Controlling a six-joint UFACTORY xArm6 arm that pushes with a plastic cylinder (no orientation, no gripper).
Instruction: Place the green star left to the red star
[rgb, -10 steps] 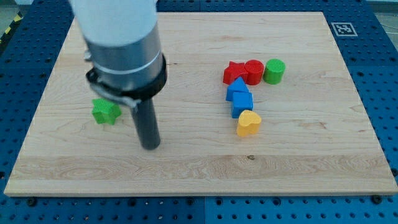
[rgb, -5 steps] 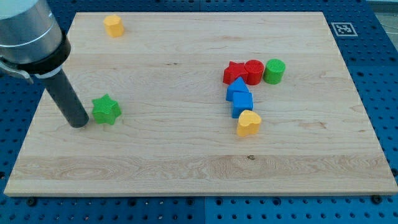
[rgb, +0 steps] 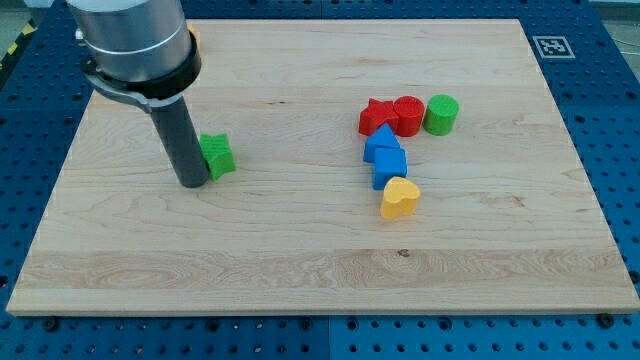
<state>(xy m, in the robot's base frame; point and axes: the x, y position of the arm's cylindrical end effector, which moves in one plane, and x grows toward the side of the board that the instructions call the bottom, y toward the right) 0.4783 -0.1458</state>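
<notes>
The green star (rgb: 218, 155) lies left of the board's middle. My tip (rgb: 191, 183) touches its left side, and the rod hides part of it. The red star (rgb: 376, 115) lies right of centre near the view's top, far to the right of the green star. It touches a red cylinder (rgb: 408, 115) on its right.
A green cylinder (rgb: 441, 114) stands right of the red cylinder. Two blue blocks (rgb: 386, 155) and a yellow heart (rgb: 399, 198) run downward below the red star. A yellow block (rgb: 194, 40) is mostly hidden behind the arm at top left. The wooden board (rgb: 320, 280) ends near the view's bottom.
My tip swung from right of the green star to its left, then pushed it to the right and slightly up. The other blocks have not moved.
</notes>
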